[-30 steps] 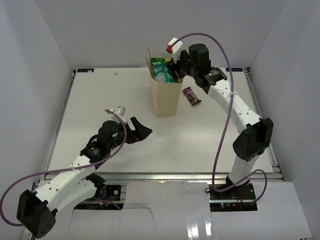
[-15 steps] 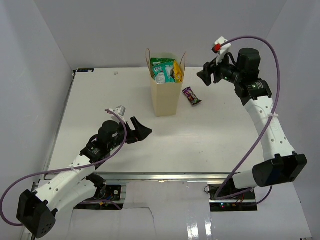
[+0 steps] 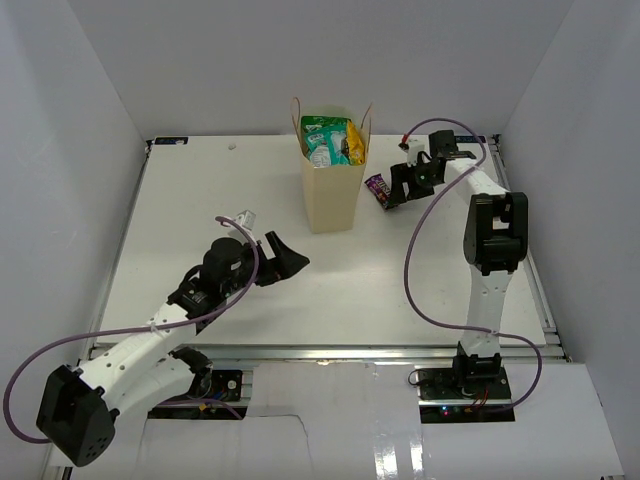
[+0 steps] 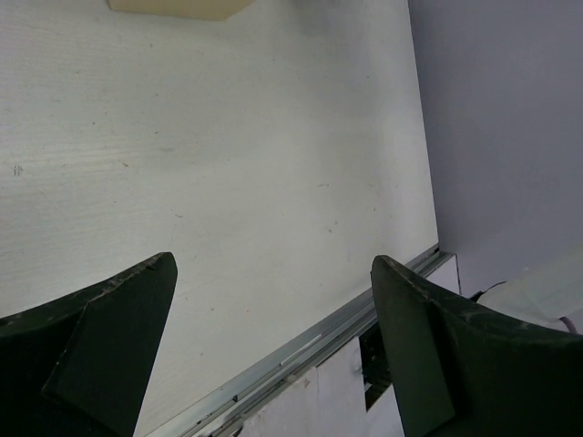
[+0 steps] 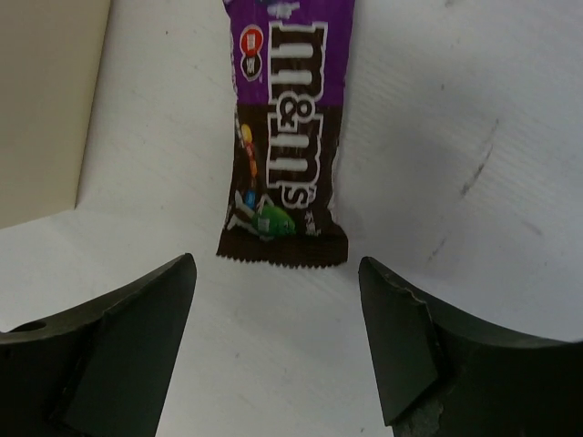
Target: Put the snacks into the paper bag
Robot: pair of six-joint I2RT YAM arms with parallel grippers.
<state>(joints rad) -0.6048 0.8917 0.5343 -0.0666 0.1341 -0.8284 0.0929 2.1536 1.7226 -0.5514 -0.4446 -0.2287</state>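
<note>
Top external: white table (image 3: 200, 190), grey walls (image 3: 220, 60)

One readable brand mark: "m&m"
White "m&m" lettering runs lengthwise down the purple candy packet (image 5: 290, 137) in the right wrist view; the print in a small round red badge near its top is too small to read.

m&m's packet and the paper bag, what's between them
Nothing but bare table; the right wrist view shows the m&m's packet lying clear of the paper bag.
</note>
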